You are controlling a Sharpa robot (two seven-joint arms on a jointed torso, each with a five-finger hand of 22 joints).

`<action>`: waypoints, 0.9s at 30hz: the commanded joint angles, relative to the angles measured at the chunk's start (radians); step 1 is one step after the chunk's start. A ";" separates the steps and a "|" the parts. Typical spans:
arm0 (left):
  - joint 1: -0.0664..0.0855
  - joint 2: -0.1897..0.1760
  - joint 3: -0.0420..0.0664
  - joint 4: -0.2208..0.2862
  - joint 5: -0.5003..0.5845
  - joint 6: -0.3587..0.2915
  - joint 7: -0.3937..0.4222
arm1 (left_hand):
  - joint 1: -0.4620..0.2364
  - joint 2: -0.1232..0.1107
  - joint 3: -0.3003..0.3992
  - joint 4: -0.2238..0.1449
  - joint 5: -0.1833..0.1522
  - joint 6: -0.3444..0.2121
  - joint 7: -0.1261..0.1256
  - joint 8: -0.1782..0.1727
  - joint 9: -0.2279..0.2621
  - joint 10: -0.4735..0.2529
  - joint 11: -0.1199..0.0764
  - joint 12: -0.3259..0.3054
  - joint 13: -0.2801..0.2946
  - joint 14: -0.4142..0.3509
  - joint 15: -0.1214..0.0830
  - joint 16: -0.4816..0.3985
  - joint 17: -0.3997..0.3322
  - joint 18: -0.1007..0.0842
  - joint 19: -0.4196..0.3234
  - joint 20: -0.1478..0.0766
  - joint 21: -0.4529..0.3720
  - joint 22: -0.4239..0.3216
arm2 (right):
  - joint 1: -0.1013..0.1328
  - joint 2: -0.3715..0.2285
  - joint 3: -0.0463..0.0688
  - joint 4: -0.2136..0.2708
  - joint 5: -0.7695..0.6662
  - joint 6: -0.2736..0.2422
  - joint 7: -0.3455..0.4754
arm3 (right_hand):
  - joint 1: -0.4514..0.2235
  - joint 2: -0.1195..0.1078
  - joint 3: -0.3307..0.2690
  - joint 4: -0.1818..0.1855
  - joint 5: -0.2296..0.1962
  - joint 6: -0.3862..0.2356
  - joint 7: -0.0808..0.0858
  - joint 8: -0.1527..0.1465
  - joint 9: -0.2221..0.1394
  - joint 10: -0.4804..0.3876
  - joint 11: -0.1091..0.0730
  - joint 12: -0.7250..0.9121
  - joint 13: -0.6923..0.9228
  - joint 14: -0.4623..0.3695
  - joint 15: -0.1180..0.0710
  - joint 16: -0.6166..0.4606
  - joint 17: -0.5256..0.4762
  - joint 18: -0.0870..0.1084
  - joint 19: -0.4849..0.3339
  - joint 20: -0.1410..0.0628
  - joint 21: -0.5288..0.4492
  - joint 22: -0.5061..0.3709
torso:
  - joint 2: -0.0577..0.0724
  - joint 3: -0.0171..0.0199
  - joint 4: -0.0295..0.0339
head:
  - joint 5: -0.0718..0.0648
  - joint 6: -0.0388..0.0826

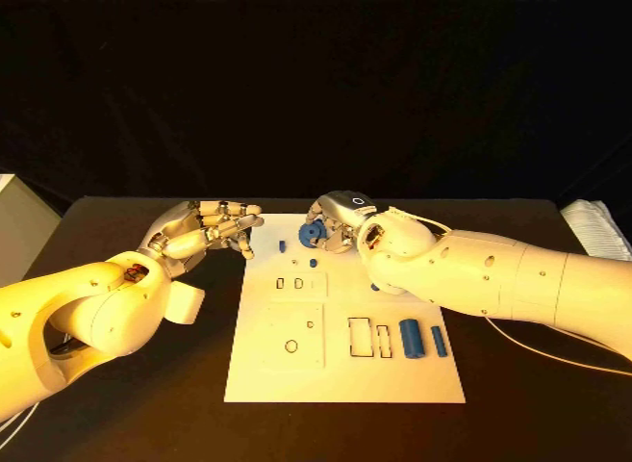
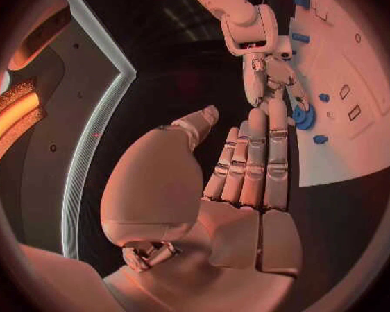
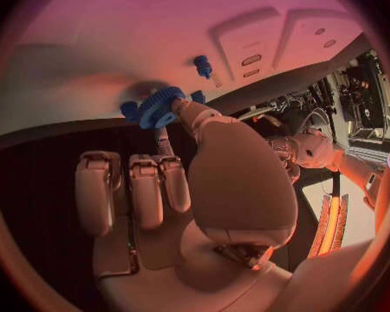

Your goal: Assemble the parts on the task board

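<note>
— Nearest the head camera, what sits on the task board [image 1: 261, 380]?

— Bare white at its near edge; just beyond, two blue cylinders [image 1: 422, 340] lie flat on the right side beside empty rectangular slots [image 1: 369, 339].

— And the hands?

— Right hand [image 1: 346, 223] holds a blue gear [image 1: 312, 233] between thumb and fingers, over the board's far edge, with a small blue peg [image 1: 283, 246] just beside it. Left hand [image 1: 209, 229] hovers off the board's far left corner, fingers loosely curled, holding nothing.

— How far along is the assembly?

— Early, by the look of it. Most slots and holes stand empty, the cylinders lie loose, and the gear is not yet seated. Whether the far peg is already fixed cannot be told.
</note>
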 commanded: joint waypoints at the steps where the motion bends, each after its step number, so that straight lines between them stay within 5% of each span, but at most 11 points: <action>1: 0.001 0.001 0.001 0.002 0.003 0.018 0.004 | 0.009 0.000 0.004 0.000 -0.006 -0.004 0.000 -0.003 0.001 -0.008 0.001 0.005 0.001 -0.004 0.001 0.005 -0.001 0.013 -0.009 -0.002 0.007 0.001 | -0.005 -0.002 -0.003 -0.018 -0.016 0.027 -0.025 | -0.003 0.012 0.006 0.001 -0.001 0.020 -0.015 0.030 0.118 0.082 -0.005 -0.001 0.234 0.102 -0.005 0.004 0.263 -0.018 0.058 -0.008 0.004 0.164 | 0.000 -0.0001 -0.0018 | 0.000 -0.001; 19: 0.001 -0.001 0.001 0.001 0.003 0.019 0.002 | 0.009 0.000 0.004 0.000 -0.006 -0.004 0.000 -0.003 0.001 -0.008 0.001 0.005 0.001 -0.004 0.001 0.005 -0.001 0.013 -0.009 -0.002 0.007 0.001 | -0.007 -0.011 -0.004 -0.016 -0.018 0.021 -0.028 | -0.017 0.004 0.007 0.002 -0.005 0.015 -0.013 0.029 0.117 0.077 -0.003 -0.006 0.230 0.101 -0.003 0.003 0.260 -0.018 0.057 -0.006 0.003 0.163 | 0.000 0.0010 -0.0023 | -0.001 0.000; 21: 0.001 -0.001 0.001 0.001 0.003 0.019 0.001 | 0.009 0.000 0.004 0.000 -0.006 -0.004 0.000 -0.003 0.001 -0.008 0.001 0.005 0.001 -0.004 0.001 0.005 -0.001 0.013 -0.009 -0.002 0.007 0.001 | -0.008 -0.011 -0.004 -0.017 -0.009 0.016 -0.023 | -0.046 -0.013 -0.002 0.011 -0.060 -0.024 -0.001 0.010 0.108 0.056 0.008 -0.032 0.208 0.100 0.007 -0.001 0.253 -0.016 0.054 0.001 -0.004 0.156 | 0.000 0.0007 -0.0023 | -0.001 0.001; 24: 0.001 -0.001 0.001 0.000 0.003 0.019 0.001 | 0.009 0.000 0.004 0.000 -0.006 -0.004 0.000 -0.003 0.001 -0.008 0.001 0.005 0.001 -0.004 0.001 0.005 -0.001 0.013 -0.009 -0.002 0.007 0.001 | -0.008 -0.010 -0.004 -0.021 0.014 0.014 -0.012 | -0.107 -0.028 -0.082 0.058 -0.080 -0.104 0.022 -0.039 0.087 0.030 0.029 -0.063 0.182 0.099 0.026 -0.002 0.250 -0.014 0.050 0.019 -0.011 0.150 | 0.000 0.0007 -0.0023 | -0.001 0.001; 27: 0.001 -0.001 0.001 0.000 0.003 0.018 0.002 | 0.008 0.000 0.005 0.002 -0.007 -0.004 0.000 -0.003 0.002 -0.009 0.001 0.007 0.001 -0.005 0.001 0.007 -0.003 0.013 -0.012 -0.001 0.012 0.004 | -0.008 -0.010 -0.004 -0.024 0.033 0.018 -0.005 | -0.113 0.005 -0.206 0.114 -0.079 -0.129 0.029 -0.065 0.074 0.019 0.036 -0.075 0.172 0.099 0.034 -0.002 0.249 -0.013 0.047 0.028 -0.016 0.147 | -0.001 0.0004 -0.0005 | -0.003 0.002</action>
